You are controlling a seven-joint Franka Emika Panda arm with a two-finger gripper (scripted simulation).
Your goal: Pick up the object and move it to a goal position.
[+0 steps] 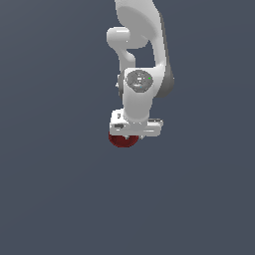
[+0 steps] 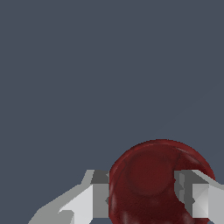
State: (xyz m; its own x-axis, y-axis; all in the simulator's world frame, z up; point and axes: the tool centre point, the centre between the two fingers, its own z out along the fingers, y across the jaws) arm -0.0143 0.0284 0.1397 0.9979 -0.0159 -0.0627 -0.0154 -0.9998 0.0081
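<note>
Surrounding everything is flat slate-grey ground (image 1: 55,189), while the gripper (image 2: 144,194) is open over the dark red object (image 2: 148,175).

Object (image 1: 122,141) top hidden behind gripper (image 1: 130,135) (exterior view); wrist view edge crops its lower part.

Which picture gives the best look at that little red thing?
The wrist view: the red thing fills the corner, round and glossy, between the tool's fingers. In the exterior view it is a small sliver, mostly hidden under the tool.
</note>
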